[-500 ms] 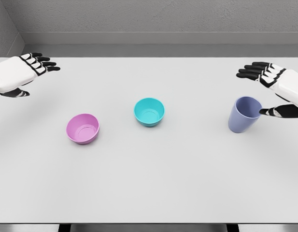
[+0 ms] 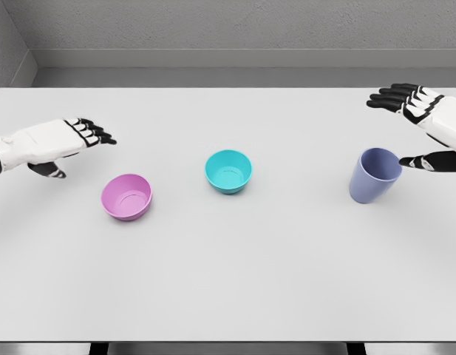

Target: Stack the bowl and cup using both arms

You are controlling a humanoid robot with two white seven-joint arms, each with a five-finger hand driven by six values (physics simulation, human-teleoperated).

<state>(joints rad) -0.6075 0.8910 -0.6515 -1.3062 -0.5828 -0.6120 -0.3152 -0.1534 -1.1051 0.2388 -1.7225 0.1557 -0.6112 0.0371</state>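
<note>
While nothing was yet in hand, the white table (image 2: 228, 296) carried all three items upright and well apart in a loose row. Left hand (image 2: 61, 144) hovered above the table, up and to the left of the pink bowl (image 2: 127, 197), fingers extended and slack, holding nothing. Right hand (image 2: 427, 122) sat just beyond the purple cup (image 2: 374, 174), on its right, fingers spread above and thumb (image 2: 427, 161) level with the rim, a gap between them; empty too, apparently not touching the cup. Teal bowl (image 2: 228, 171) stood mid-table between the other two. Handling guess: all three read as thin, rigid, smooth moulded plastic, so light, not fragile, but slick and easy to shove or tip with a stray finger. Bowls were low and stable; best hold was likely a pinch across the rim, thumb inside and fingers outside, or a wrap round the outer wall. Cup was tallest with the narrowest base, so most tip-prone; I'd have taken it mid-wall, thumb opposing fingers, below the flared rim, with light squeeze only.
</note>
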